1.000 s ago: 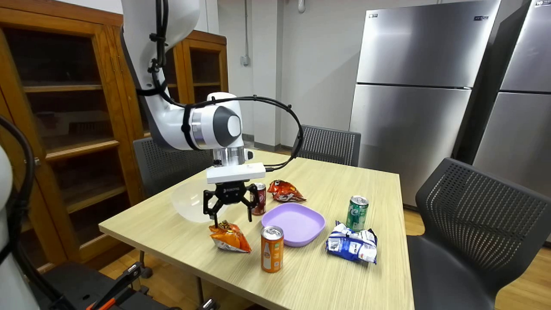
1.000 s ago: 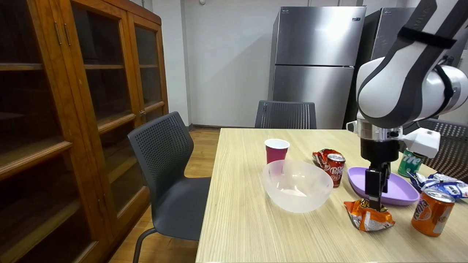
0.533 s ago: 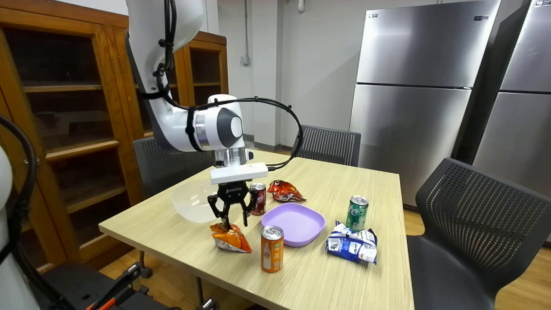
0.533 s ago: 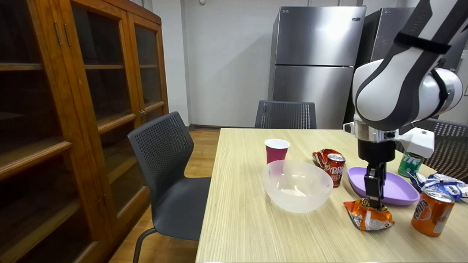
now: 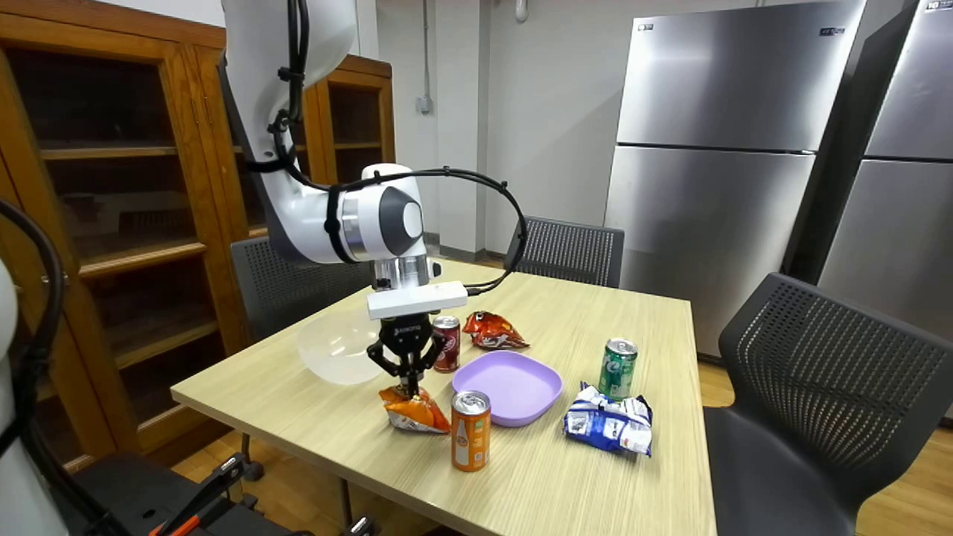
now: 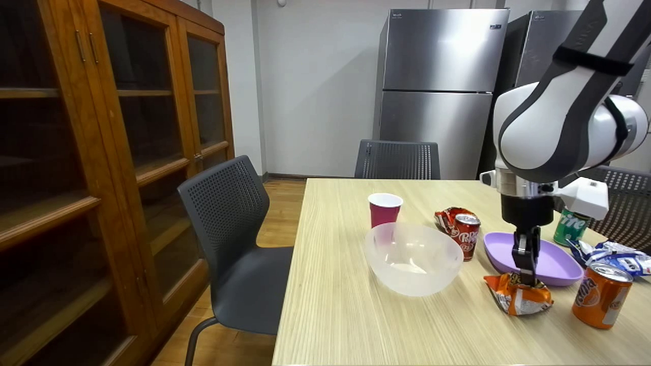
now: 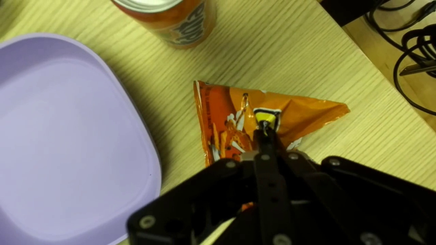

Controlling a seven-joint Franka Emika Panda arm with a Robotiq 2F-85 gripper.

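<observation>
In an exterior view, left to right: wooden cabinet [image 6: 109,168], brown and grained, with dark panes; grey chair [image 6: 226,203], its back perforated; table [image 6: 335,305], pale, finely striped grain. On the table: pink cup [image 6: 385,215], tapered, white inside; round bowl [image 6: 414,269], frosted and translucent; red bag [image 6: 447,217], shiny and crumpled; red can [image 6: 465,238], cylindrical, just beside that bag; orange bag [image 6: 501,295], glossy, creased, with a pointed corner, located right of the round bowl and in front of the purple plate [image 6: 557,262], which is smooth and shallow with rounded corners; green can [image 6: 569,227], metal-topped; orange can [image 6: 600,300], near the orange bag; blue bag [image 6: 618,258], wrinkled, white-printed.

Hidden or cut off: the round bowl covers the pink cup's lower part, faintly visible through it; the arm [image 6: 534,122] overlaps the green can's top. In the wrist view, the purple plate and orange can run out of frame, and the gripper [image 5: 410,388] masks part of the orange bag; the bag still rests on the table.

Pose: the arm enters from upper right; the gripper points down, jaws together, pinching the orange bag's upper face near its middle.
</observation>
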